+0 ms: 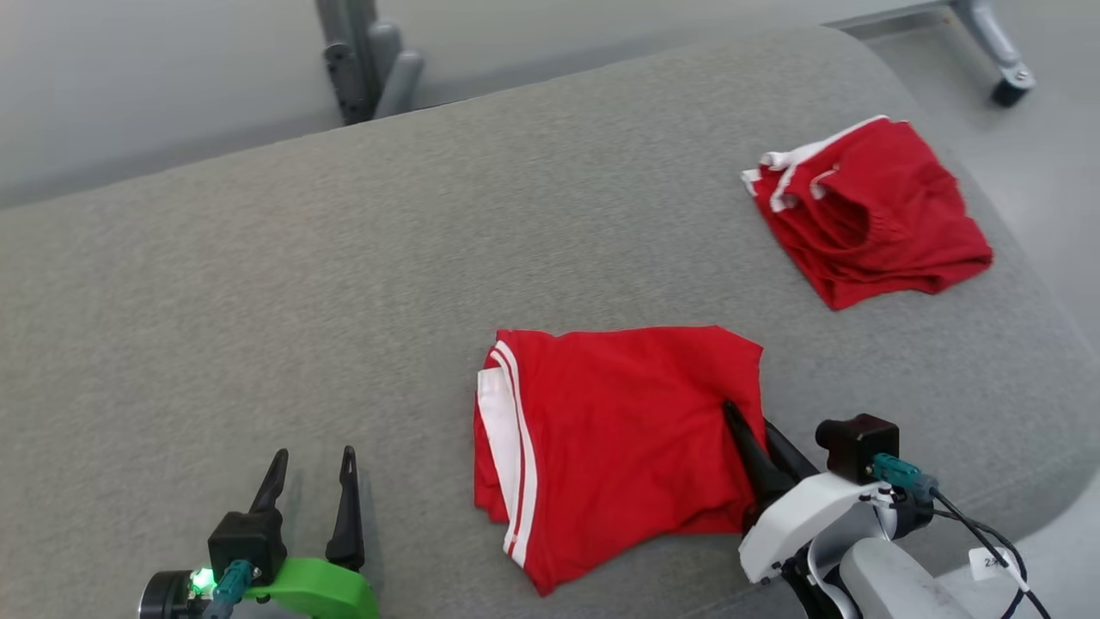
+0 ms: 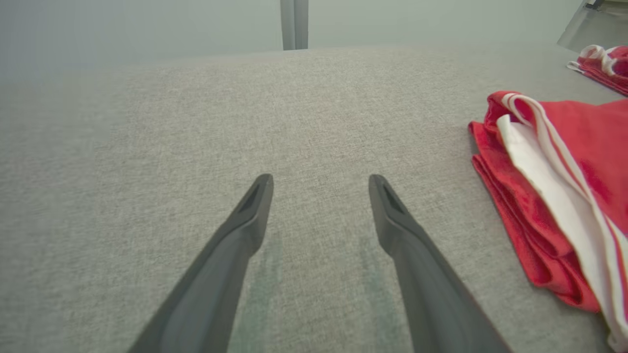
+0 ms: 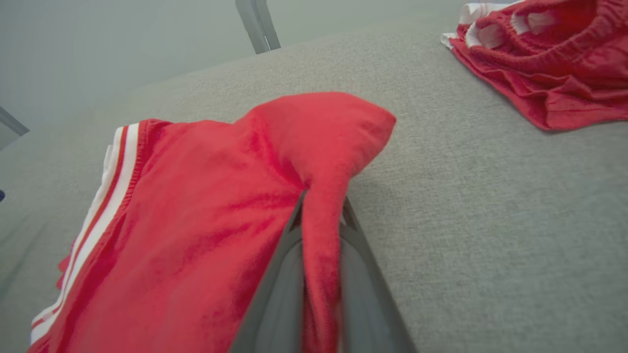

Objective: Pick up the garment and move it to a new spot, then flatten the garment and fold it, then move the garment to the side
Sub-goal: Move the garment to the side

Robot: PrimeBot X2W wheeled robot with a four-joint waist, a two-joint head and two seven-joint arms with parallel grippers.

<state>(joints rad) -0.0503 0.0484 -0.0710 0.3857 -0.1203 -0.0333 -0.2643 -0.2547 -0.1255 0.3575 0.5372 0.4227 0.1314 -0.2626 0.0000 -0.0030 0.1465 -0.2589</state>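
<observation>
The right gripper [image 3: 321,211] has its two dark fingers pressed together on a raised ridge of red cloth, pinching the right-hand edge of the garment [image 1: 619,430]. In the right wrist view the fabric tents up between the fingers and drapes away toward the left of the frame. The left gripper [image 1: 314,468], at the lower left of the head view, has its fingers spread wide with nothing between them. It hovers over the bare grey padded surface [image 1: 301,258], apart from the garment's white-striped edge [image 2: 539,166].

The garment lies at the lower centre of the head view as a compact, layered rectangle, its white stripes stacked along the left side. It looks flattened and folded, so those steps seem done. A second red garment [image 1: 868,211], loosely folded, sits well apart at the upper right, near the surface's edge. What seems left is the last step, carrying this folded piece to the side. Pulling it by one pinched edge could drag the layers open.
</observation>
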